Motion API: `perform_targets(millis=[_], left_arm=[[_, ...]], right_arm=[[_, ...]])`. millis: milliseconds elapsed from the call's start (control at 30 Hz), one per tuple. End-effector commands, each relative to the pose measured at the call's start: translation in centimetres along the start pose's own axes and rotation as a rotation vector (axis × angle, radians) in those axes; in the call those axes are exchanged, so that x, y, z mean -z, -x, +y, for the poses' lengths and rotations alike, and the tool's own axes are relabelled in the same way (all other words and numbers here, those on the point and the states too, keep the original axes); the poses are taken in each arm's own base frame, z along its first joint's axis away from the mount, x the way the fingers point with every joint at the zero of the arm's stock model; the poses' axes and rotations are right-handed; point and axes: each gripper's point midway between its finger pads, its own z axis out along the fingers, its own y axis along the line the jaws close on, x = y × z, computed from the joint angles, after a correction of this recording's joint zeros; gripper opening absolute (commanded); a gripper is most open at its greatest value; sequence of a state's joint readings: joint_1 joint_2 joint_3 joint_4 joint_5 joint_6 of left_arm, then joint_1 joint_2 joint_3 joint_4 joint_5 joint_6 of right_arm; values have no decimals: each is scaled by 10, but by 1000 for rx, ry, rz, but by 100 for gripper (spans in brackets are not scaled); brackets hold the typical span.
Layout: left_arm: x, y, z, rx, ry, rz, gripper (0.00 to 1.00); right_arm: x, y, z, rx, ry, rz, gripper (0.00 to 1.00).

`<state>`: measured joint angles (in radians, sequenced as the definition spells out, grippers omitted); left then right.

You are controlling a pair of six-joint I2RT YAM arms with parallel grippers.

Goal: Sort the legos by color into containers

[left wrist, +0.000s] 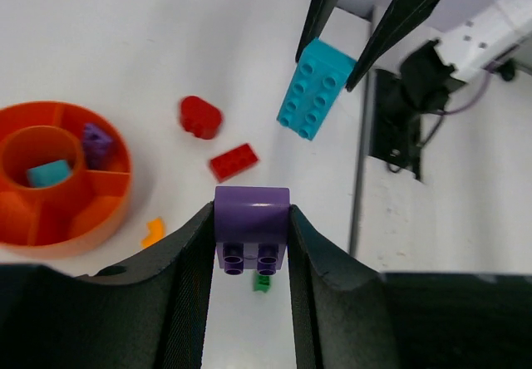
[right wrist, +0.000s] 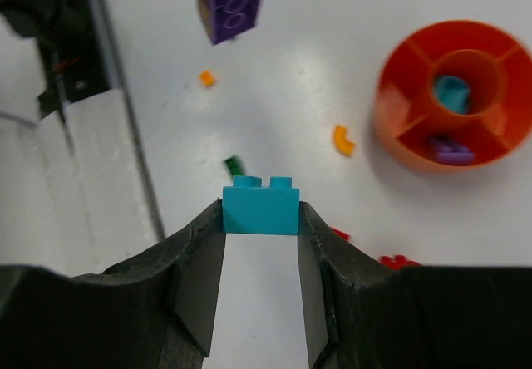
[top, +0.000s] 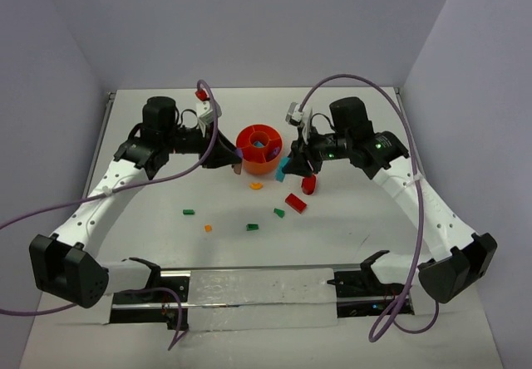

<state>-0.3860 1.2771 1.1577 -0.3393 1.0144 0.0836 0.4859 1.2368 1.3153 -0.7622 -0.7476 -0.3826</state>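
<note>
The left fingers (left wrist: pixel 187 302) clamp a purple brick (left wrist: pixel 252 219) and the right fingers (right wrist: pixel 195 286) a teal brick (right wrist: pixel 260 209), on either side of the orange bowl (top: pixel 263 167). Its hub holds a teal piece (left wrist: pixel 48 172), one wedge a purple piece (left wrist: pixel 97 143). A red brick (top: pixel 295 203) and green bricks (top: pixel 189 213) lie loose on the table (top: pixel 158 178).

Worktop (top: pixel 150 219): plain white, no pattern.
Bowl (top: pixel 259 161): orange all over. Teal piece (left wrist: pixel 48 172) in the hub, purple piece (left wrist: pixel 96 143) in one wedge.
Left claw (left wrist: pixel 252 219): black, with a glossy purple block (left wrist: pixel 252 207) in it.
Right claw (right wrist: pixel 260 219): black, with a teal block (right wrist: pixel 260 209) in it.
At 5 o'clock from the bowl: red brick (top: pixel 295 202) and red round piece (top: pixel 308 184).
At 6 to 7 o'clock: three green bits (top: pixel 253 227) and two orange bits (top: pixel 256 185).
Cables (top: pixel 349 82): purple.
</note>
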Motion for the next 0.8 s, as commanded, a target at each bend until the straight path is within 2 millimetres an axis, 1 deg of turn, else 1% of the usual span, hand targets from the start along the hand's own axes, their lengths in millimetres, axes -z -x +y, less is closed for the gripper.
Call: perform_targets(millis=[0,67,133,200,267,400,433,467,500,533,567,600,633,667,700,767], left_arm=[[26,41,28,-150,236,-61,0],[33,45,38,-162,294,-81,0],[38,52,52,-177,360,-113,0],[37,49,62,-189,381,-111,0],[37,50,73,-208,406,-120,0],[39,53,98,-240,487,-147,0],[38,52,101,-249,488,-140,0],[36,49,103,-258,474,-123,0],[36,49,103,-258,469,-122,0],[34,44,107,-257,470,-111,0],[35,41,112,-256,473,-104,0],[34,38,112,-265,462,-98,0],[35,27,118,-278,456,-77,0],[35,26,120,-284,456,-77,0],[37,23,123,-282,458,-78,0],[38,13,130,-251,457,-81,0]], right_arm=[[11,40,-52,35,-264,-145,0],[9,42,-66,39,-314,-157,0],[9,49,-88,31,-386,-183,0],[4,49,-98,46,-393,-181,0],[-1,50,-102,70,-373,-191,0],[-6,59,-121,43,-375,-255,0],[-8,60,-125,43,-377,-250,0],[-13,61,-131,28,-376,-245,0],[-11,67,-132,35,-379,-254,0],[-19,63,-140,17,-381,-240,0],[-23,64,-147,20,-385,-242,0],[-23,68,-149,31,-390,-255,0],[-30,65,-156,36,-392,-254,0],[-32,65,-156,37,-390,-253,0],[-38,64,-161,50,-392,-248,0],[-49,64,-167,59,-382,-229,0]])
